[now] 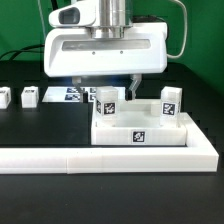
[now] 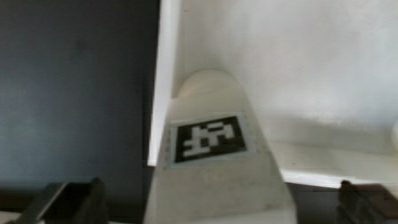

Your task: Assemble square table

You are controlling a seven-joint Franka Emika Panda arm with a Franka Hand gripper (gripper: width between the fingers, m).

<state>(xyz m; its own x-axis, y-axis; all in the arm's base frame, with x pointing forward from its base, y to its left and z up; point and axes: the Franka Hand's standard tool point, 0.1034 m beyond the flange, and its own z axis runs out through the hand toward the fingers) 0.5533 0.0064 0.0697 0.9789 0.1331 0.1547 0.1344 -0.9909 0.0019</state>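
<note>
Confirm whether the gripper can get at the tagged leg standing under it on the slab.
Likely yes: the gripper has its jaws open either side of the leg, with gaps showing and nothing blocking.

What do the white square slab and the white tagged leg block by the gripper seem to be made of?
White square slab: probably hard plastic, matte, with uniform colour and crisp edges. White tagged leg block: likely the same smooth plastic; its black-and-white tag looks like a printed sticker.

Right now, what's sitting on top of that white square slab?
Two tagged leg blocks stand on the slab: one leg beneath the open tool, another leg at the exterior view's right. The slab's front wall hides their bases and any sockets.
</note>
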